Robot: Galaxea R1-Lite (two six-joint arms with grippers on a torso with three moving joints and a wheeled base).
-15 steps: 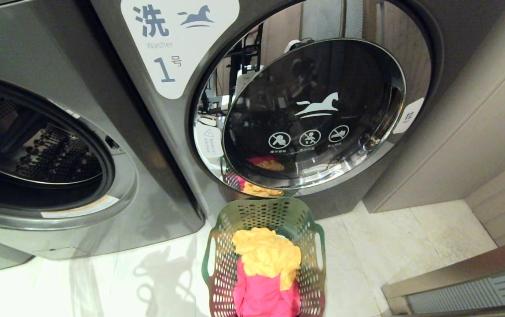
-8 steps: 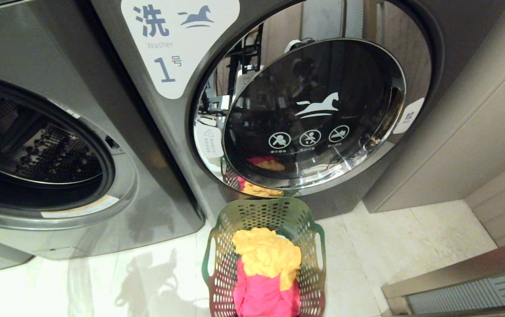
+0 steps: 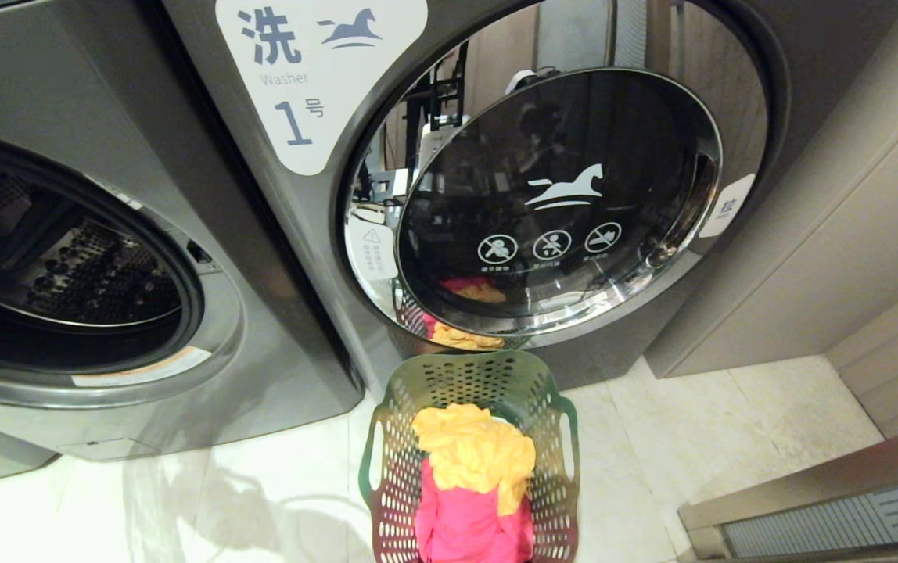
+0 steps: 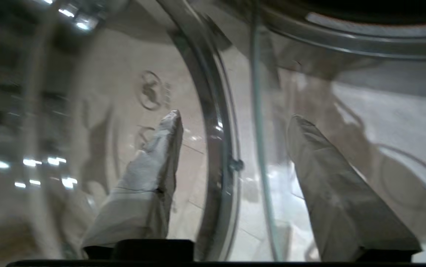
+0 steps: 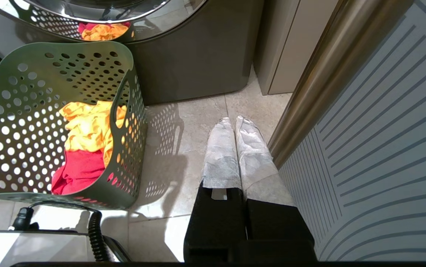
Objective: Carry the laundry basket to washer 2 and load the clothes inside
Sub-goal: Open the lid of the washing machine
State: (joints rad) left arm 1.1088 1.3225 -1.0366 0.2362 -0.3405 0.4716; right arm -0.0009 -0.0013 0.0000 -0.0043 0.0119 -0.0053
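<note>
The dark green laundry basket (image 3: 554, 438) stands on the tiled floor below the closed door of the washer labelled 1. In it lie the clothes, yellow-orange (image 3: 472, 450) over pink-red (image 3: 468, 524); the right wrist view shows the basket (image 5: 20, 92) and clothes (image 5: 87, 128) too. No numeral 2 shows, so washer 2 cannot be told apart. A grey washer with an open drum (image 3: 66, 258) stands at the left. My left gripper (image 4: 235, 114) is open, its fingers (image 4: 153, 167) either side of a glass door's rim (image 4: 213, 111). My right gripper (image 5: 234, 119) is shut and points at the floor beside the basket.
Washer 1 (image 3: 316, 70) has its chrome-ringed door (image 3: 558, 203) closed right behind the basket. A beige cabinet wall (image 3: 848, 234) closes the right side. A striped panel (image 5: 383, 148) runs close along my right gripper. A black coiled cable (image 5: 94, 230) lies near the basket.
The shadow on the floor in front of the left washer has shifted and changed shape. The basket, the clothes and both washers have stayed where they were.
</note>
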